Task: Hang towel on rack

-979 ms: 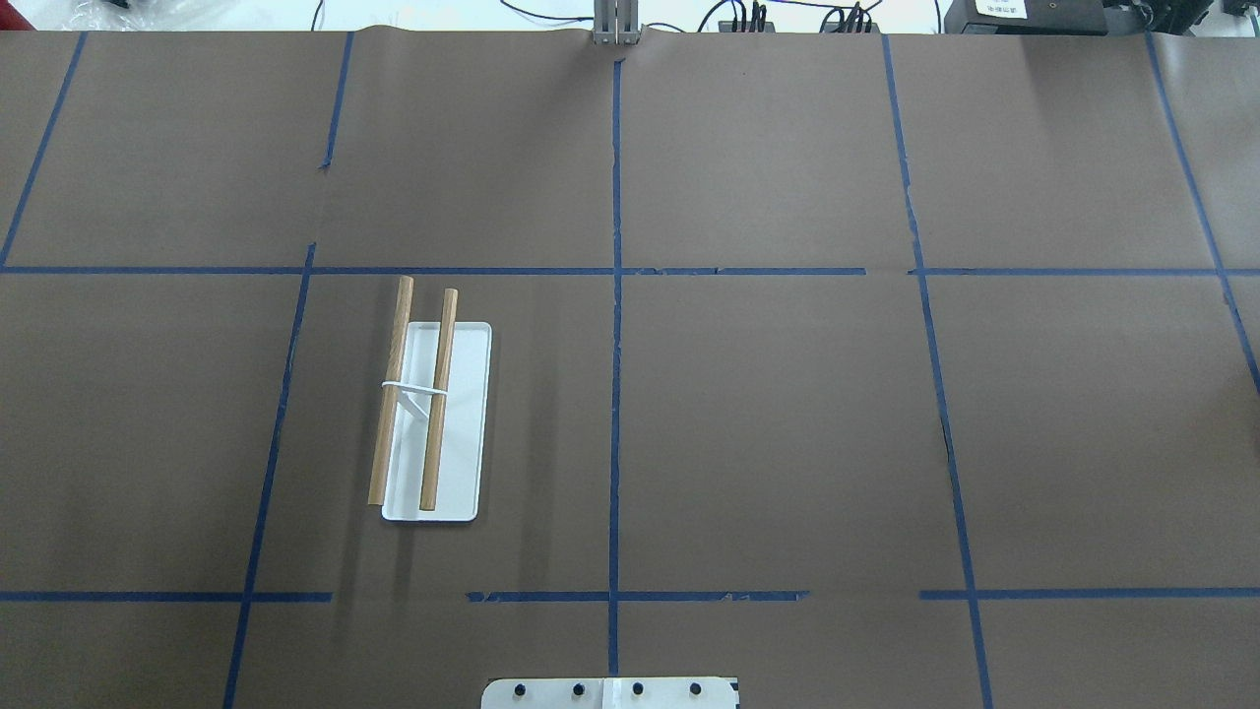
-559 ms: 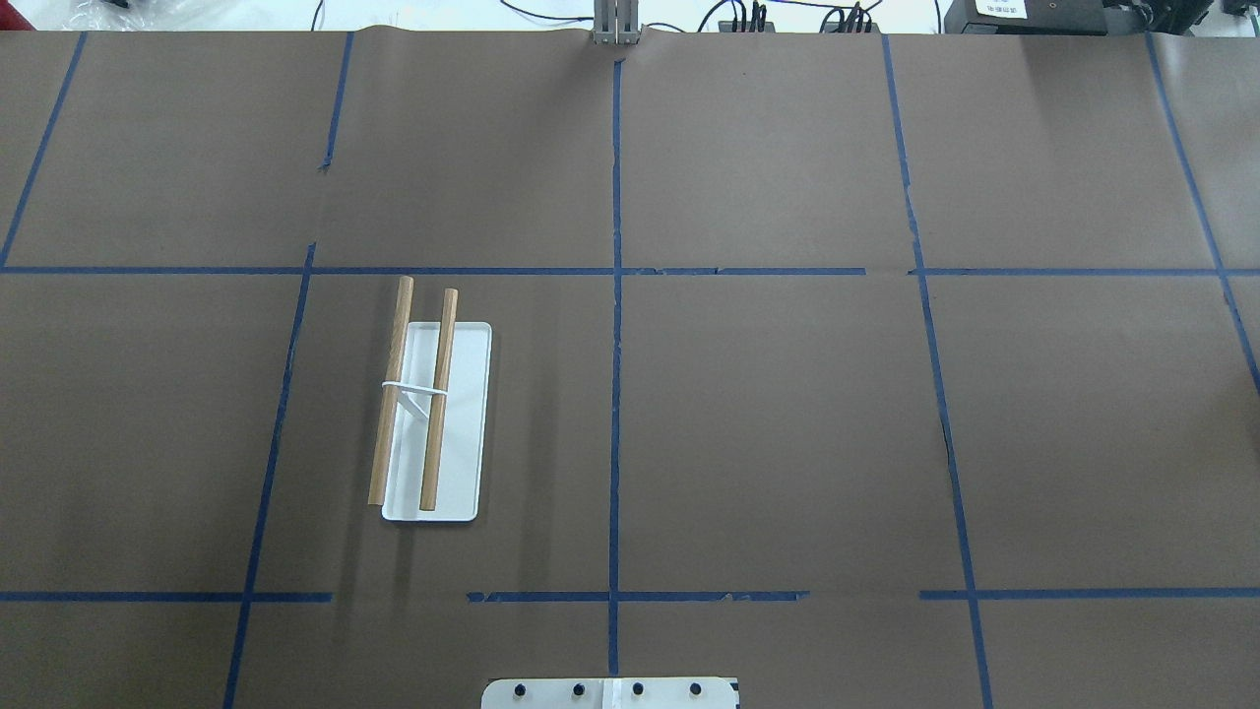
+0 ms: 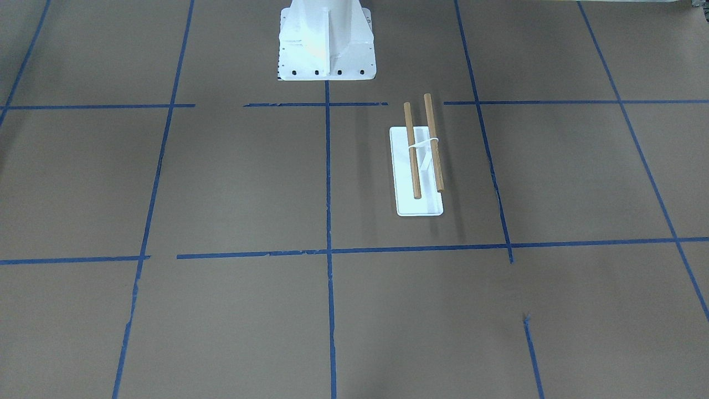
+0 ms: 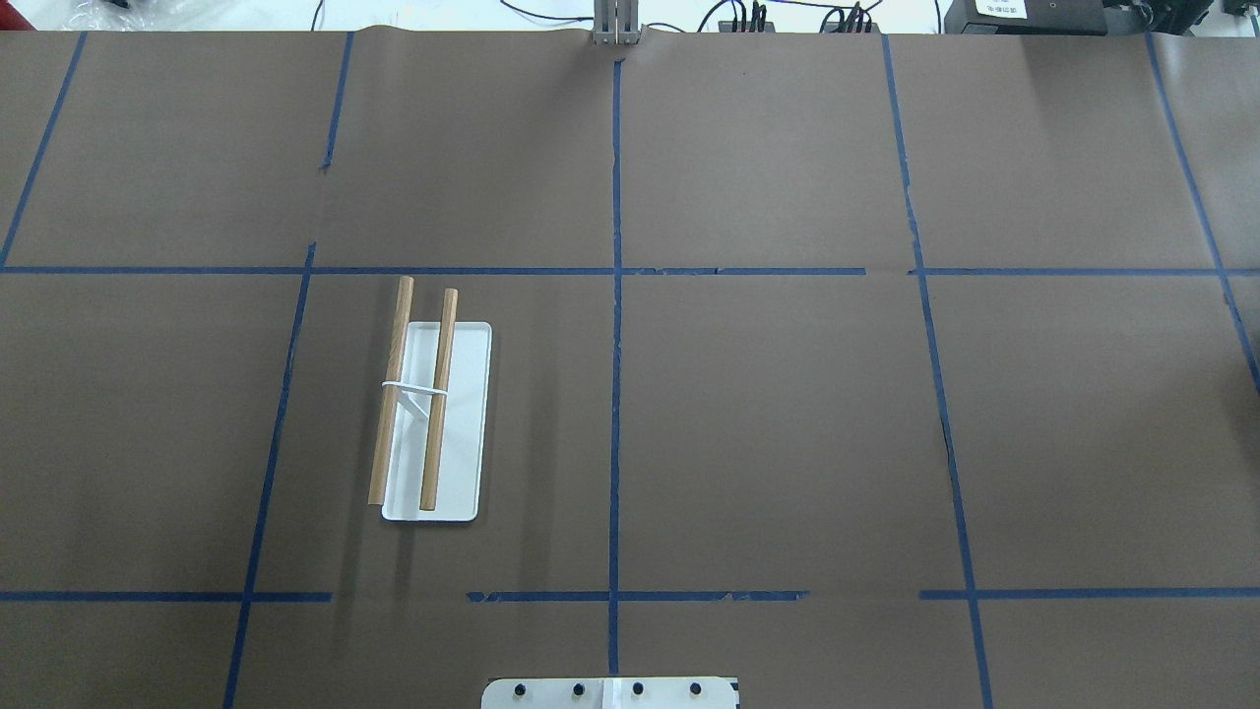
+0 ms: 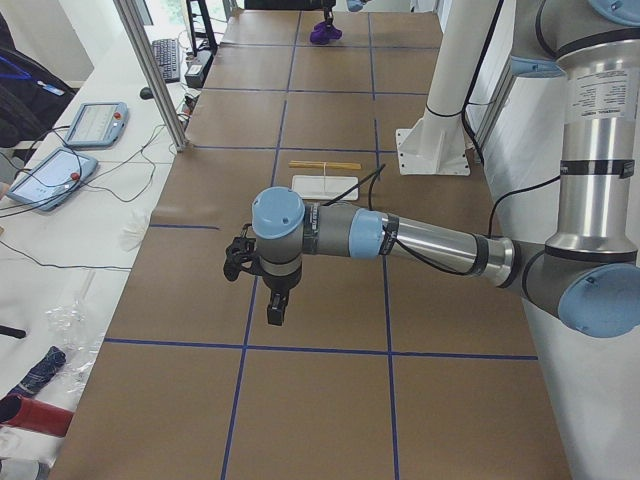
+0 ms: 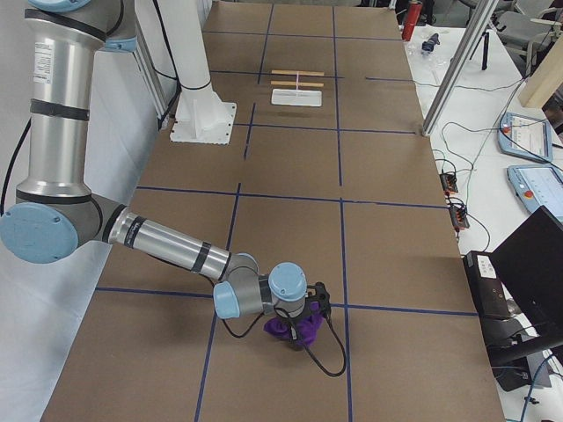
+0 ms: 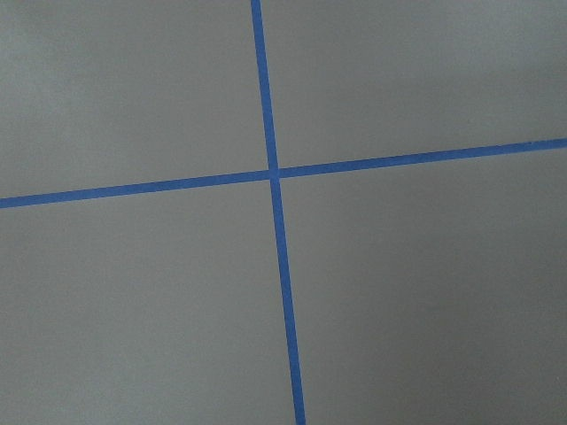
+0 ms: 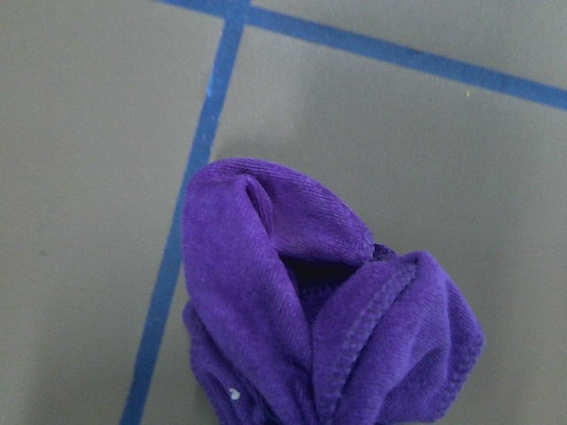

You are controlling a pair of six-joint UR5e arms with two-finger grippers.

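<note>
The rack stands on the robot's left half of the table: two wooden rods [image 4: 391, 394] on a white base [image 4: 465, 423], seen also in the front-facing view [image 3: 421, 205]. The rods are bare. The purple towel [image 8: 310, 328] lies bunched on the brown table cover at the robot's far right end [image 6: 305, 332]. My right gripper [image 6: 295, 318] is right over the towel; its fingers are closing on it. My left gripper [image 5: 277, 312] hangs over bare table at the left end; I cannot tell its state.
Blue tape lines [image 4: 615, 394] divide the brown table cover into squares. The robot's white pedestal [image 3: 325, 50] stands at the near middle edge. Tablets and cables [image 5: 60, 170] lie past the table's far edge. An aluminium post [image 6: 457, 61] rises at that edge.
</note>
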